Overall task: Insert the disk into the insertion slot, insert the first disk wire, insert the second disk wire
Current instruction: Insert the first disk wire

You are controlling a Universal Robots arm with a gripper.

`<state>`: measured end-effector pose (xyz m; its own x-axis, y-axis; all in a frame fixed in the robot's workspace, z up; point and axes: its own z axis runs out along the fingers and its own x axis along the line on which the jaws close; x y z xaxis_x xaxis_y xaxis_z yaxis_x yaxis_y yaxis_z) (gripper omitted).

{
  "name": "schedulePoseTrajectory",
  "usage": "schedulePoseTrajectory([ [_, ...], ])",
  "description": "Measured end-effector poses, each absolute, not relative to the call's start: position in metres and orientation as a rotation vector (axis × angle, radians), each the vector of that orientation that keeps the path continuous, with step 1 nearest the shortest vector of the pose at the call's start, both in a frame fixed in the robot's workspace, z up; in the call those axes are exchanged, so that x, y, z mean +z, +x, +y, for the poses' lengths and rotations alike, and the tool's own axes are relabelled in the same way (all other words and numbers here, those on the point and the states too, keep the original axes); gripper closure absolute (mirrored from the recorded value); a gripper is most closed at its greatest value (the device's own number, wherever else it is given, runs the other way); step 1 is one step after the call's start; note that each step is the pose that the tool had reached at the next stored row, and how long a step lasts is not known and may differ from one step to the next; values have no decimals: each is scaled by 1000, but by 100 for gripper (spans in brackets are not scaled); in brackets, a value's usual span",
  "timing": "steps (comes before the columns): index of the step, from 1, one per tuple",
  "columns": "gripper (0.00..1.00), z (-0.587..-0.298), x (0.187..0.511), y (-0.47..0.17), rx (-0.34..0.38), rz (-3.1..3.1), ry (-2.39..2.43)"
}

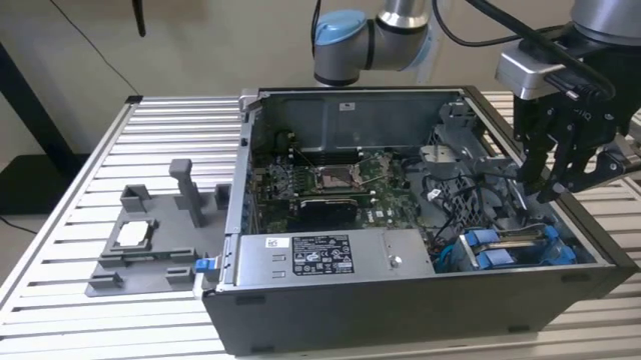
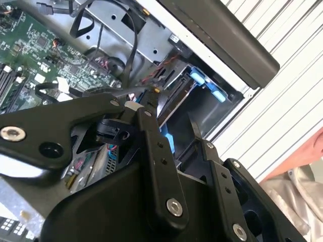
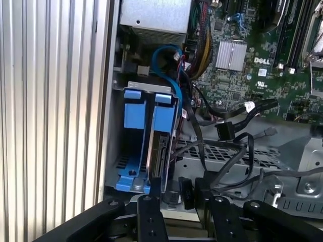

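The ribbed metal tabletop (image 1: 161, 127) carries an open computer case (image 1: 401, 315) beneath the fingers (image 1: 557, 169), and a grey fixture (image 1: 150, 247) well apart from them.

At the bench (image 1: 70, 225) there were one robot arm (image 1: 365, 37), one open computer case (image 1: 401, 307) and one grey fixture (image 1: 150, 247). Inside the case there were one power supply box (image 1: 320, 259), one motherboard (image 1: 331, 180) and one insertion slot (image 3: 146, 85). The slot showed two blue tabs (image 3: 135, 108) and, as far as could be made out, one disk (image 3: 161, 151).

arm (image 1: 373, 41) enters from top of exterior view, bent at a blue-capped joint. wrist (image 1: 541, 67) sits at the exterior view's right, gripper (image 1: 549, 189) hanging near-vertical, tips down.
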<state>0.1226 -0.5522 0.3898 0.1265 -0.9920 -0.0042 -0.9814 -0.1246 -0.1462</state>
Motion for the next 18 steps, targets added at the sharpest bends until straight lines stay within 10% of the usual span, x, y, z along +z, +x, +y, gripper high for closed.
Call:
schedulePoseTrajectory([
  [18,71,-551,387,123,-150,1997,-2269],
])
